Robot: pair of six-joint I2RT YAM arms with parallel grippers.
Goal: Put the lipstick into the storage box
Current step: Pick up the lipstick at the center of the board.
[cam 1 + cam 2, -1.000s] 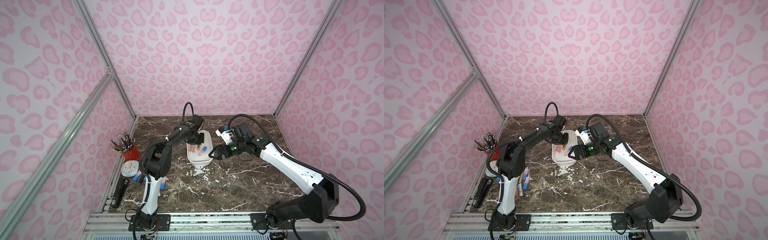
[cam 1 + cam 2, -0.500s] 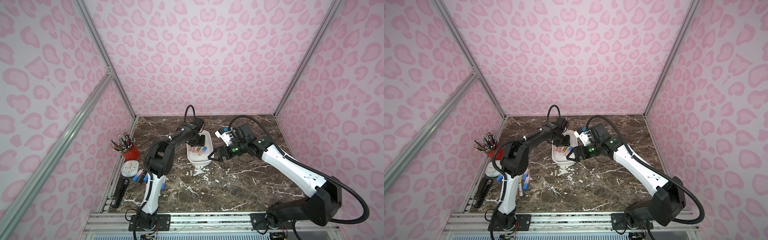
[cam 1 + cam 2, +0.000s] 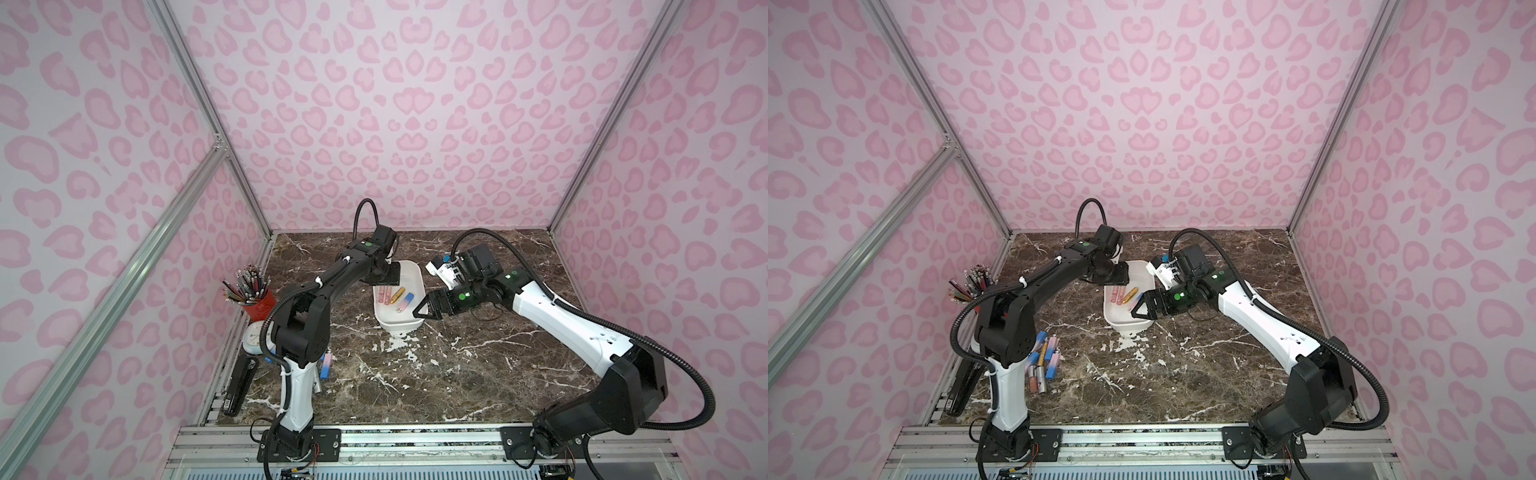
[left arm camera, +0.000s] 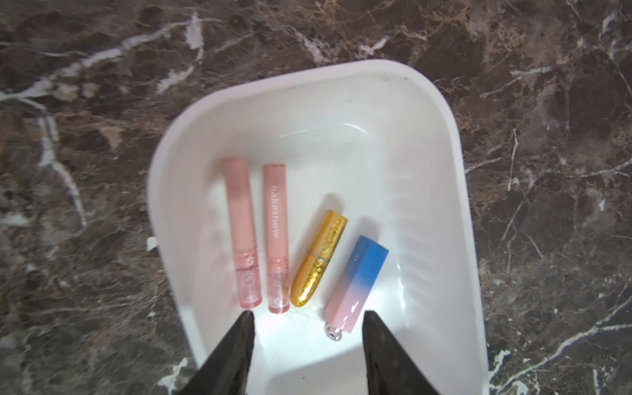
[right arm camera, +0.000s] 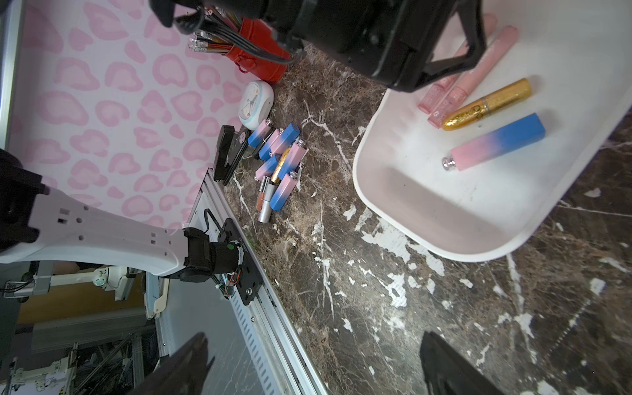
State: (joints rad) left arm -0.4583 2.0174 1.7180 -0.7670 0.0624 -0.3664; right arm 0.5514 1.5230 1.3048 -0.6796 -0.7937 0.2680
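The blue-and-pink lipstick (image 4: 355, 284) lies flat in the storage box (image 4: 460, 205) beside a gold tube (image 4: 319, 260) and two pink tubes (image 4: 275, 239), the left claw (image 4: 307, 313) spread empty just above. The right claw (image 5: 314, 335) gapes empty beside the box; its wrist view shows the lipstick pile (image 5: 278, 160) on the bench (image 5: 376, 307) whole, half-hidden behind the left arm (image 3: 301, 332) in a top view.

Inside the storage box (image 4: 455, 143) lie four things: two pink lipstick tubes (image 4: 241, 232), one gold lipstick (image 4: 319, 258) and one blue-and-pink lipstick (image 4: 355, 284). Well apart from the box is a pile of more lipsticks (image 5: 278, 160), about seven, but they overlap, so the count is not sure. Farther from the box than the pile are one red pencil cup (image 5: 263, 51), one small clock (image 5: 258, 102) and one black stapler (image 5: 227, 154).
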